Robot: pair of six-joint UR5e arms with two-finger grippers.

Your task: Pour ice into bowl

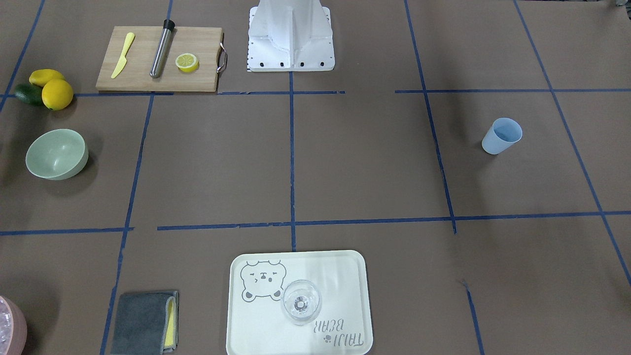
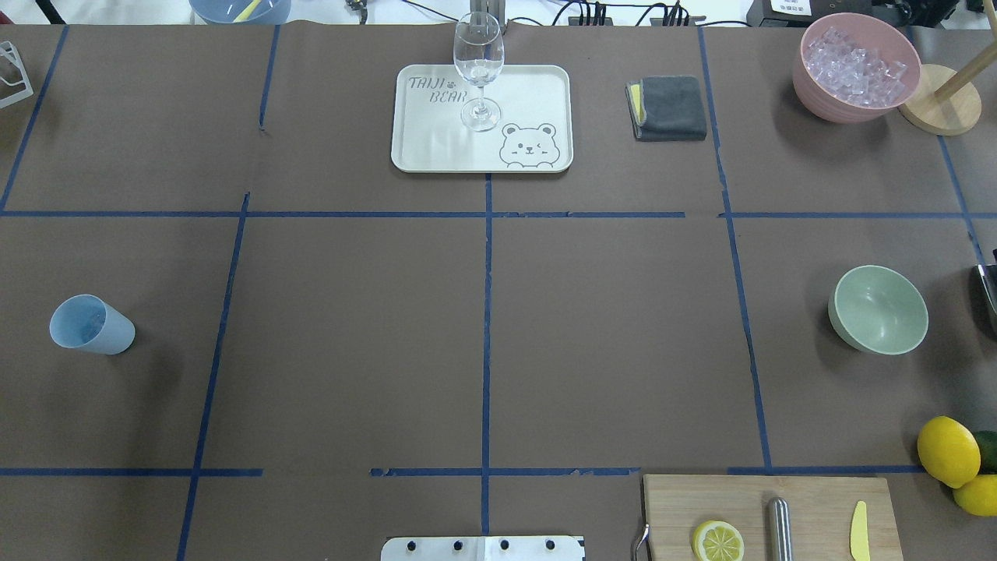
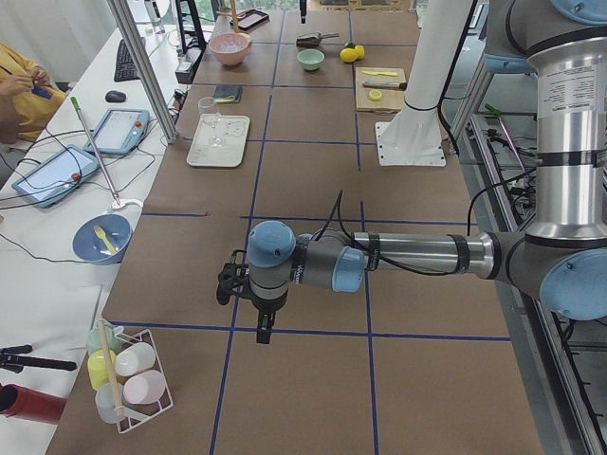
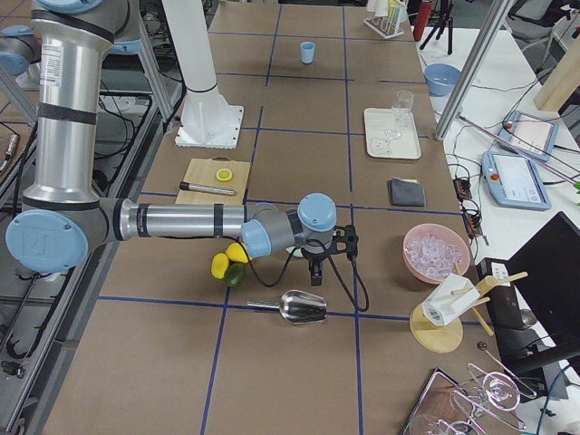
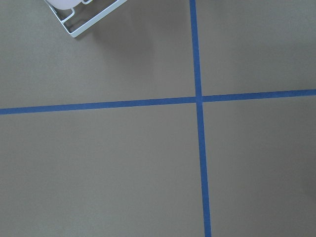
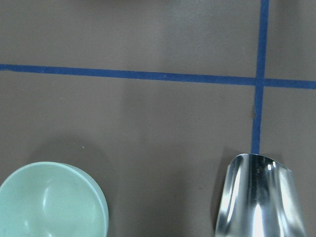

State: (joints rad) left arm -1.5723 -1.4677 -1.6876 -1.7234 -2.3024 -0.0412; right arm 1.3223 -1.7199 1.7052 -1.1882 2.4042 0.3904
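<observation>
The mint-green bowl [image 2: 880, 309] stands empty on the table's right side; it also shows in the front view [image 1: 56, 154] and at the lower left of the right wrist view [image 6: 49, 207]. The ice [image 2: 853, 66] lies heaped in a pink container [image 2: 857, 101] at the far right. A blue cup [image 2: 89, 326] stands far left; its contents do not show. My left gripper [image 3: 256, 318] hangs over bare table past the cup. My right gripper [image 4: 331, 258] hovers near the bowl and a metal scoop [image 6: 259, 197]. Whether either is open or shut cannot be told.
A cutting board [image 2: 771, 514] holds a lemon half, a metal rod and a yellow knife. Lemons [image 2: 946, 450] lie beside it. A tray [image 2: 436, 140] with a wine glass [image 2: 478, 70] and a grey cloth [image 2: 670, 107] sit at the far edge. A wire rack [image 5: 84, 19] stands by the left gripper.
</observation>
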